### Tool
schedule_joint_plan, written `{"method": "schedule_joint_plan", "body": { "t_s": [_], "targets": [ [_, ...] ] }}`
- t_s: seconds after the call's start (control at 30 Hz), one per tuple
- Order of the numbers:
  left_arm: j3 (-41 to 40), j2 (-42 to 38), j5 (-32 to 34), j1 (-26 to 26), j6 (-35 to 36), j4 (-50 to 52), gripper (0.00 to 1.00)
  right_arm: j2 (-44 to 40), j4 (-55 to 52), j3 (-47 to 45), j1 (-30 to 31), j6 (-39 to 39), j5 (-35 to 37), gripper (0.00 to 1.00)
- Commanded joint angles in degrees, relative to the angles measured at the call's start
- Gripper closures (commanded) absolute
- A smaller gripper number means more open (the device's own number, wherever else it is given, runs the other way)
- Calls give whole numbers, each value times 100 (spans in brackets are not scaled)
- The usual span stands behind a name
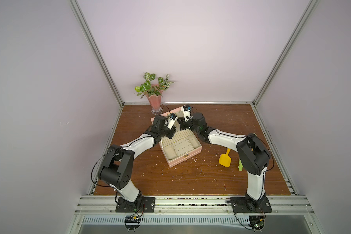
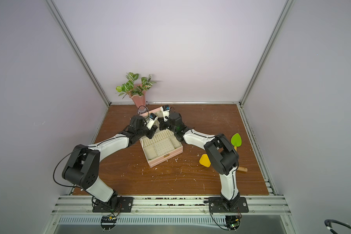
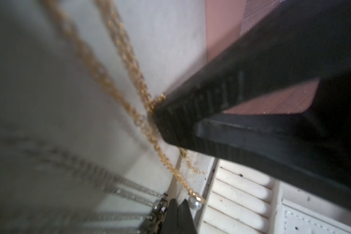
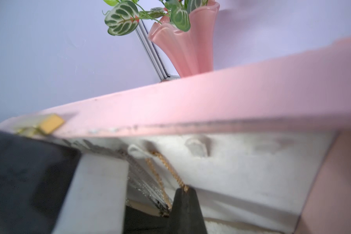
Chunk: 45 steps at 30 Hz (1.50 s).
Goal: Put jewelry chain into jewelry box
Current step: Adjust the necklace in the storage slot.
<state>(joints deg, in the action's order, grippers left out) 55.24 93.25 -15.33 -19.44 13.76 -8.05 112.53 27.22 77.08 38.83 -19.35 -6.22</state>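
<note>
Brown wood table (image 1: pixel 190 182) carries the open jewelry box (image 1: pixel 178 161), and both arms reach over its tray to the raised lid (image 4: pixel 211 101). Against the lid's cream lining hangs the jewelry chain (image 3: pixel 169 166). It loops over a small peg (image 4: pixel 137 151) near the lid's top edge, with its two strands running lengthwise down toward the hinge.

The right gripper (image 4: pixel 185 191) is the nearer one. Its fingers are pressed together and pinch one strand partway down the lid.

The left gripper (image 3: pixel 177 210) sits lower, by the hinge, also pressed together. I can't tell whether it pinches anything. Silver chains (image 3: pixel 134 185) hang alongside it.

The chain's pale bead (image 3: pixel 195 203) dangles just beside the left tips, above the ring rolls.
</note>
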Motion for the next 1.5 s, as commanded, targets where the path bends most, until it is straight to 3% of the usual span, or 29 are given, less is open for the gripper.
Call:
{"method": "schedule_joint_plan", "body": {
  "t_s": [0.0, 1.13, 1.47],
  "targets": [
    [19, -337, -232, 72, 46, -412, 95, -240, 143, 227, -9, 105, -134, 100],
    [-71, -445, -278, 72, 66, -502, 95, 67, 282, -16, -23, 48, 76, 100],
    [-66, -454, -250, 72, 65, -504, 95, -12, 315, 9, -24, 68, 53, 82]
  ]
}}
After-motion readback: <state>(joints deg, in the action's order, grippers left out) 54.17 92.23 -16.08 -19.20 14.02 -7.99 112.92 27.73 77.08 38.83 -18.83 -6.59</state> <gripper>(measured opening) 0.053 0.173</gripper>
